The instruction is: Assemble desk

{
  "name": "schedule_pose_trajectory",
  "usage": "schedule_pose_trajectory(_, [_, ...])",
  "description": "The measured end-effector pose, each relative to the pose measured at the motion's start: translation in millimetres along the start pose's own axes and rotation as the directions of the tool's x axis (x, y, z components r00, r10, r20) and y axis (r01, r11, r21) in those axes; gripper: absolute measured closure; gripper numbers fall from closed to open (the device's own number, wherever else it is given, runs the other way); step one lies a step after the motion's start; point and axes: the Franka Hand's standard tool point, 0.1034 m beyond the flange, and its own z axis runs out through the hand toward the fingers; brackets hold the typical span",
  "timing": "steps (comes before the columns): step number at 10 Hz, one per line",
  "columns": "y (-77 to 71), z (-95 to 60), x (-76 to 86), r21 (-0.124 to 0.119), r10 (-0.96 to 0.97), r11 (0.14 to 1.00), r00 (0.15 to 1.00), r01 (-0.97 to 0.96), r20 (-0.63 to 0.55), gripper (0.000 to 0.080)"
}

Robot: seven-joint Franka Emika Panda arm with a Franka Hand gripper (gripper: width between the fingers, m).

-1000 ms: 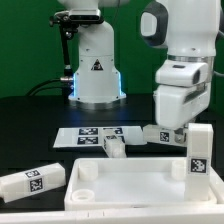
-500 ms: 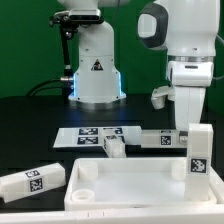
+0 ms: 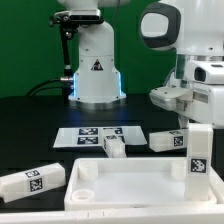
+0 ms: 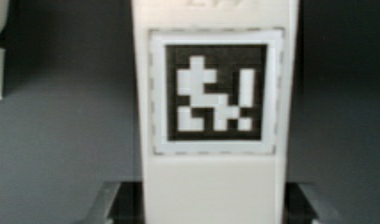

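**Item:** white, blocky, square-section plastic leg (image 3: 199, 150) with a black-and-white tag, part of the desk kit.

**Location:** it stands upright on the near corner of the large flat white plastic desk top (image 3: 140, 186), at the exterior view's right. Whether it is fully seated in its socket cannot be told.

**Handling:** probably light, stiff and smooth-faced, so somewhat slippery, and not fragile. The best hold is across two opposite flat faces near the upper end, square to them so it cannot twist.

**Claw:** the two-finger gripper (image 4: 203, 202) has its jaws partway closed and clamped on the second leg. In the wrist view the grey finger pads (image 4: 112, 204) press on either side of that second leg.

**Receptacles:** two round corner sockets (image 3: 86, 172) lie at the top's end on the exterior view's left. Both appear empty.

**Loose parts:**
- The second leg (image 3: 167, 141) lies on its side just beyond the top, beside the upright one.
- The third leg (image 3: 115, 148) lies at the near edge of the marker board (image 3: 95, 133).
- The fourth leg (image 3: 30, 181) lies near, off the top's end on the exterior view's left.

**Surroundings:** a black table (image 3: 30, 125), with a white robot pedestal (image 3: 97, 75) at the far side.
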Motion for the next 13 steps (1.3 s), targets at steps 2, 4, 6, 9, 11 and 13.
schedule_pose_trajectory(2, [-1.6,1.0,-1.6,0.0,-0.135,0.991,0.991,0.135,0.009,0.0515])
schedule_pose_trajectory(4, [-20.0,7.2,0.0,0.005,-0.346,0.938,0.938,0.346,0.006,0.0515])
schedule_pose_trajectory(6, [-33.9,12.3,-4.7,0.029,-0.376,0.926,0.927,0.376,0.001,0.0515])
schedule_pose_trajectory(9, [-33.7,12.4,-7.5,0.028,-0.529,0.849,0.849,0.528,0.007,0.0515])
schedule_pose_trajectory(11, [-44.2,13.2,10.4,0.034,-0.635,0.772,0.772,0.635,0.005,0.0515])
schedule_pose_trajectory(13, [-46.4,14.1,8.0,0.037,-0.653,0.757,0.757,0.653,0.005,0.0515])
